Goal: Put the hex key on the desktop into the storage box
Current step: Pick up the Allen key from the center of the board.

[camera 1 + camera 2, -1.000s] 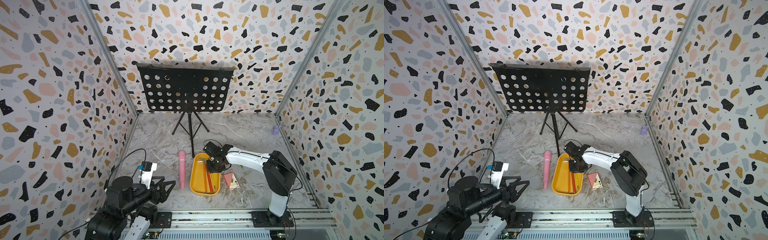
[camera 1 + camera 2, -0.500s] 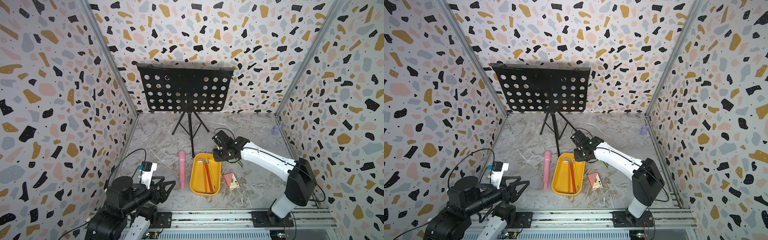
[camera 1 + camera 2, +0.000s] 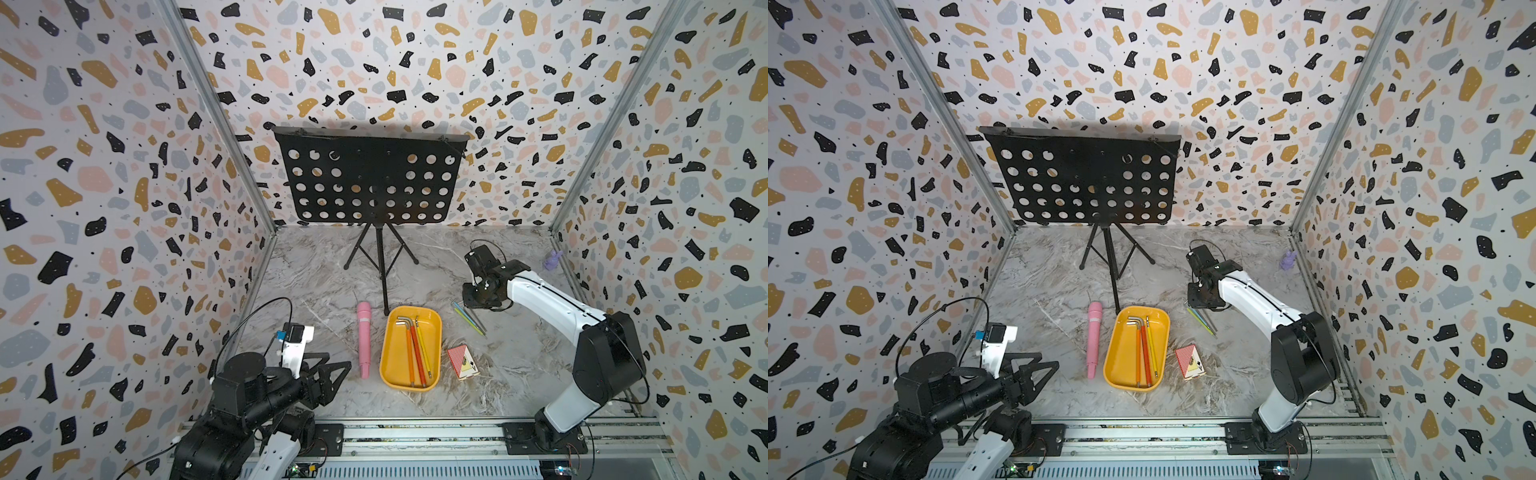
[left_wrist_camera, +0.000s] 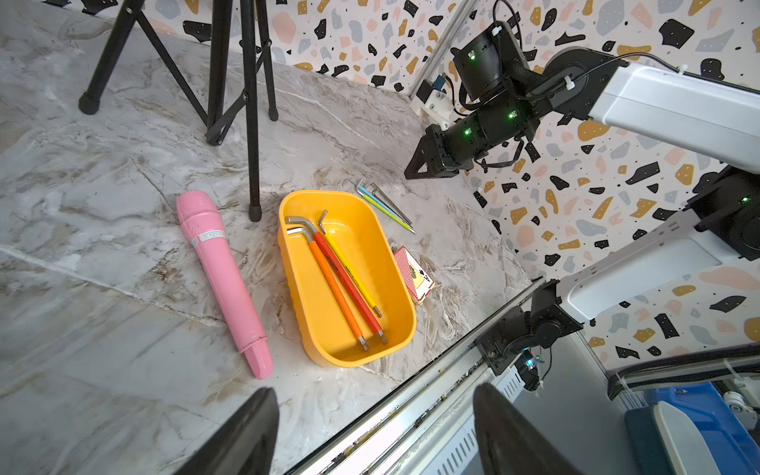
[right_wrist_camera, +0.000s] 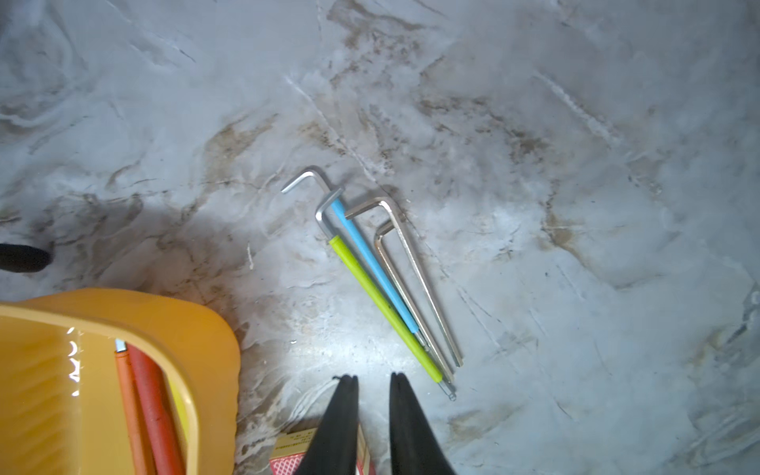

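Three colour-sleeved hex keys (image 3: 417, 349) are lying in the shallow yellow plastic storage box (image 3: 394, 368); four thinner hex keys (image 3: 469, 318) are lying together nearby on the grey marble-patterned tabletop (image 3: 316, 270).

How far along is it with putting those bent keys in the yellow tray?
Done: the orange key, red key and yellow key lie in the storage box. In hand: nothing; the right gripper hovers empty, jaws slightly apart. To do: four on the desktop, the green key, blue key and two bare silver keys. The left gripper rests open, away from them.

High top views; wrist cameras share the storage box (image 4: 372, 263).
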